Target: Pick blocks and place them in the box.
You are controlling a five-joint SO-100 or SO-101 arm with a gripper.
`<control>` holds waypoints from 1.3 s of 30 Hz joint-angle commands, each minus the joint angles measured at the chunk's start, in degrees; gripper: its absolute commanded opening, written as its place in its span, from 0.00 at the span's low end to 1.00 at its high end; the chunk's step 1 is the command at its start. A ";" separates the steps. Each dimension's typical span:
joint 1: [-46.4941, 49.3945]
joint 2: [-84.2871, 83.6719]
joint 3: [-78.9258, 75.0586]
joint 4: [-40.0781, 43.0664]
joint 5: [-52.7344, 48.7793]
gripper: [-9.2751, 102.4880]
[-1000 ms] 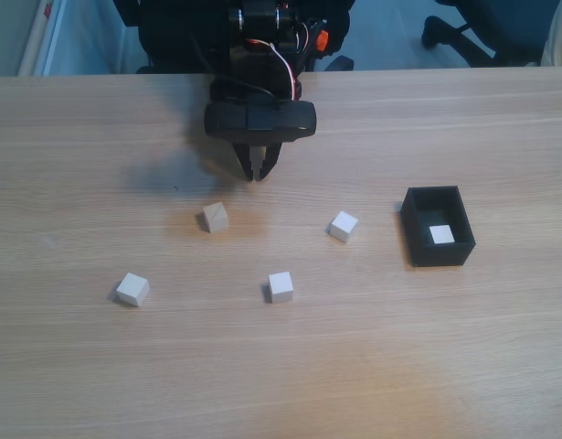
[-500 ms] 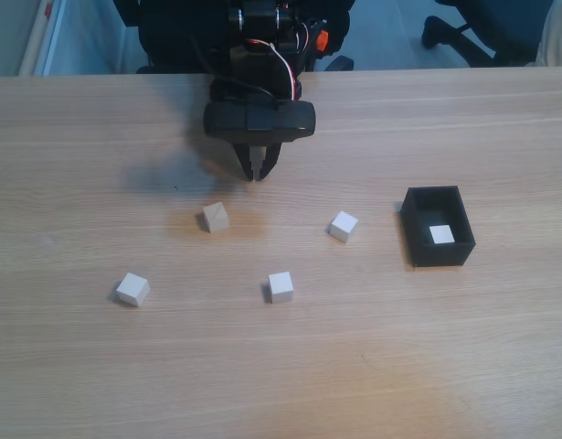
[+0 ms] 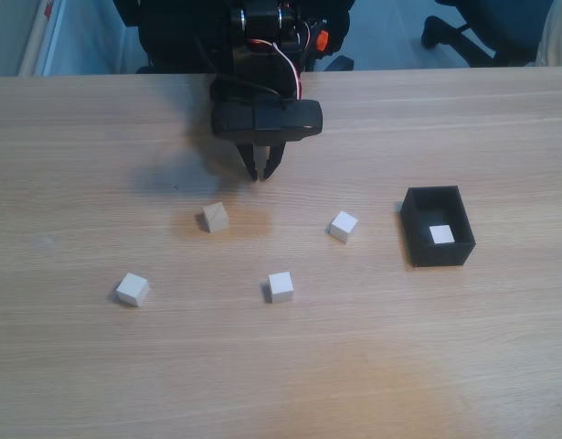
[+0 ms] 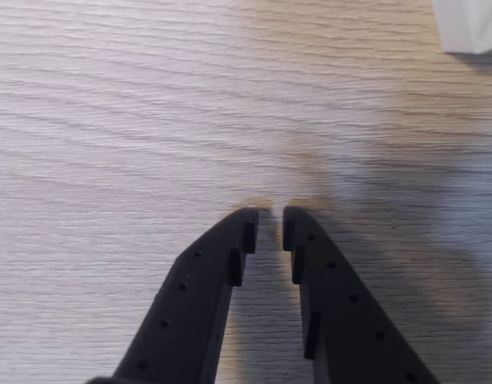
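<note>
One block [image 3: 441, 235] inside the box [image 3: 418, 240], four outside.

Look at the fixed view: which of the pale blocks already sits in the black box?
The block lying on the floor of the box, at the right of the fixed view. The other four blocks rest on the bare wooden table, outside it.

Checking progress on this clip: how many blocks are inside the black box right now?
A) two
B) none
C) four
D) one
D: in the fixed view the box holds a single pale block, while four more blocks lie loose on the table, e.g. one at.
</note>
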 commanded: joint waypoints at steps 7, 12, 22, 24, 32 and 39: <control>1.23 -8.26 -16.17 1.85 -3.34 0.11; 3.43 -18.54 -28.21 -1.85 -4.13 0.15; 8.70 -30.94 -32.26 -13.80 -10.37 0.21; 10.55 -34.01 -31.11 -17.40 -12.66 0.21; 17.58 -49.83 -29.09 -32.61 -22.76 0.22; 21.36 -58.01 -30.67 -36.30 -27.33 0.21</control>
